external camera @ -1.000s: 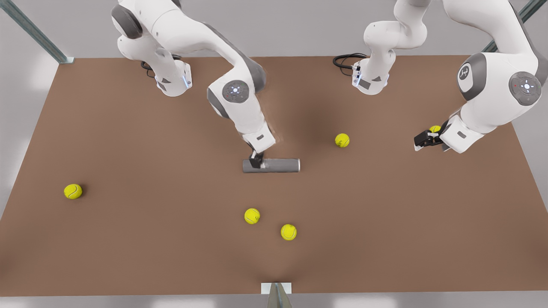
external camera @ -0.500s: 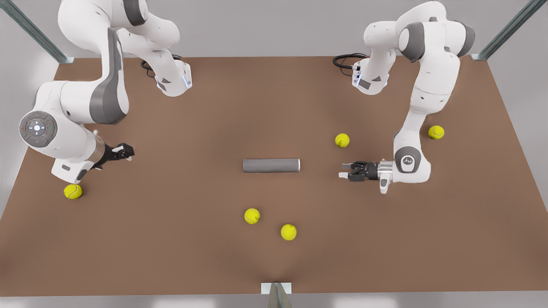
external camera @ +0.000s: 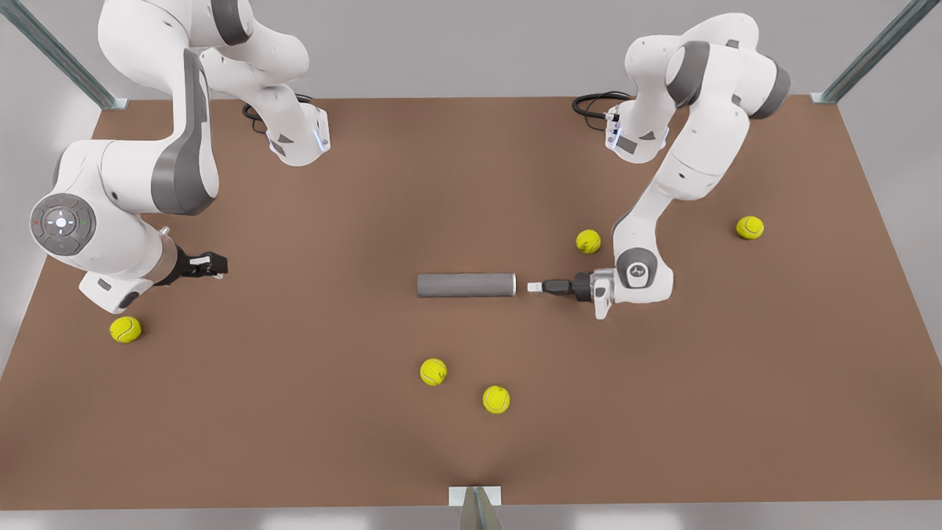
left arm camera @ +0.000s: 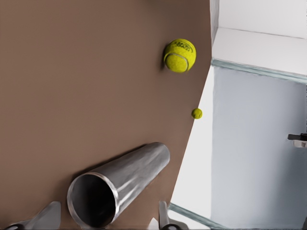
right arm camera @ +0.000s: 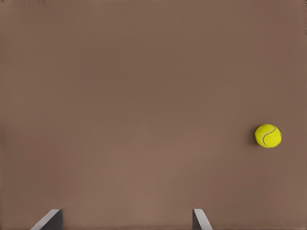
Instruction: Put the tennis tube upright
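Now left gripper (external camera: 531, 287) sits just beside flat tennis tube's (external camera: 466, 285) end.

White arms with grey joint bands, black pincers, and seemingly black base cables.

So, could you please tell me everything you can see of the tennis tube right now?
The tennis tube is a plain dark grey, metallic-looking hollow cylinder with a lighter rim. It lies on its side on the brown table, near the middle, lengthwise across the front view. The left wrist view looks into its open, empty end. The left gripper, fingers open, faces that end from the front view's right, close by but apart. Nothing but the table touches it.
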Available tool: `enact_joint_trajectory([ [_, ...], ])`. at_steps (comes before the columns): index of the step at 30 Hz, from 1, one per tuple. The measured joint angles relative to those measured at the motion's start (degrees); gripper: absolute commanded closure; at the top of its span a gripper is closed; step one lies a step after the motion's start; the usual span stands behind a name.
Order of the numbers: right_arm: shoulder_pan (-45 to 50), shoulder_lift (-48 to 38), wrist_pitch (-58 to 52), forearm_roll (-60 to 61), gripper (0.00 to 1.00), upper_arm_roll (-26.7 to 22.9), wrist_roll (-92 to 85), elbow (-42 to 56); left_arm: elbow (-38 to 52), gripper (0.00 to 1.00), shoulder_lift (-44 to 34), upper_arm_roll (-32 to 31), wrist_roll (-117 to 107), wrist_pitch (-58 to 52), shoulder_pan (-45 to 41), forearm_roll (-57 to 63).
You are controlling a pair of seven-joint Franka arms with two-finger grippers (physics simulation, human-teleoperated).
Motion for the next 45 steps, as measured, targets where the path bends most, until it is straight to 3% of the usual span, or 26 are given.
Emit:
enact_joint_trajectory([
  [10, 0.1, -0.2, -0.3, 0.2, 0.0, 0.1, 3.1, 0.0, -0.3, 0.0, 1.3, -4.4, 13.4, 5.5, -1.2, -10.8],
  [25, 0.2, -0.3, -0.5, 0.1, 0.0, 0.2, 5.4, 0.1, -0.4, 0.0, 2.1, -8.4, 24.5, 7.0, -1.3, -12.5],
  [27, 0.2, -0.3, -0.5, 0.1, 0.0, 0.2, 5.6, 0.1, -0.4, 0.06, 2.1, -8.6, 25.2, 7.1, -1.3, -12.5],
  [30, 0.3, -0.4, -0.5, 0.1, 0.0, 0.3, 5.9, 0.1, -0.4, 0.28, 2.2, -8.7, 26.3, 7.2, -1.3, -12.4],
  [32, 0.3, -0.4, -0.5, 0.1, 0.0, 0.3, 6.0, 0.1, -0.4, 0.37, 2.2, -8.7, 26.8, 7.3, -1.3, -12.3],
  [35, 0.3, -0.4, -0.5, 0.1, 0.0, 0.3, 6.2, 0.1, -0.4, 0.41, 2.2, -8.7, 27.6, 7.3, -1.2, -12.1],
  [37, 0.4, -0.4, -0.5, 0.1, 0.0, 0.3, 6.3, 0.1, -0.4, 0.5, 2.1, -8.7, 28.0, 7.4, -1.2, -11.9],
  [41, 0.4, -0.4, -0.5, 0.2, 0.0, 0.3, 6.5, 0.1, -0.4, 0.55, 1.8, -8.7, 28.6, 7.4, -1.1, -11.6],
  [45, 0.4, -0.5, -0.5, 0.3, 0.0, 0.3, 6.7, 0.1, -0.4, 0.68, 0.9, -8.7, 29.1, 7.4, -1.0, -10.9],
])
